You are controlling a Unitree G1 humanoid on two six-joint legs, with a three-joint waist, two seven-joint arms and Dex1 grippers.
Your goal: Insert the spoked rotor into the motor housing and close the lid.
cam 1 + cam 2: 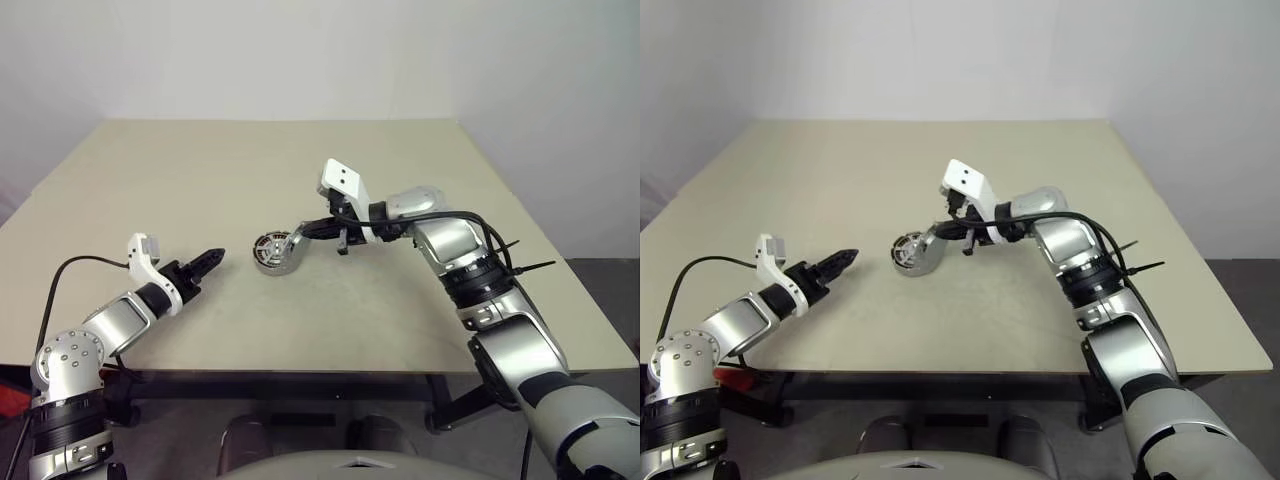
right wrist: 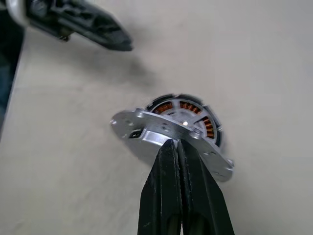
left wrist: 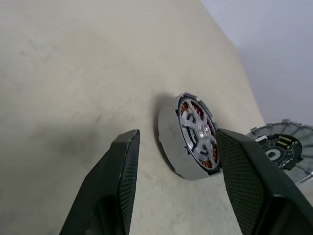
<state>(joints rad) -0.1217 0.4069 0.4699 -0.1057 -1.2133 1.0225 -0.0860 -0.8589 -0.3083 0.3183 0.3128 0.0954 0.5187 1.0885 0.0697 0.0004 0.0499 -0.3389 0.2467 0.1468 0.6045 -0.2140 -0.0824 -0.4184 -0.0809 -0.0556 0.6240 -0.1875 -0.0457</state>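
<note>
Right gripper (image 2: 177, 147) clamped on lid (image 2: 168, 137), tilted above motor housing (image 3: 188, 137) for closing; left gripper (image 3: 178, 156) fingers apart nearby.

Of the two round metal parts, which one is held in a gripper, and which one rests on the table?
The lid is pinched at its rim by the right gripper, tilted above the table. The motor housing, with copper windings and the spoked rotor inside, rests on the table.
</note>
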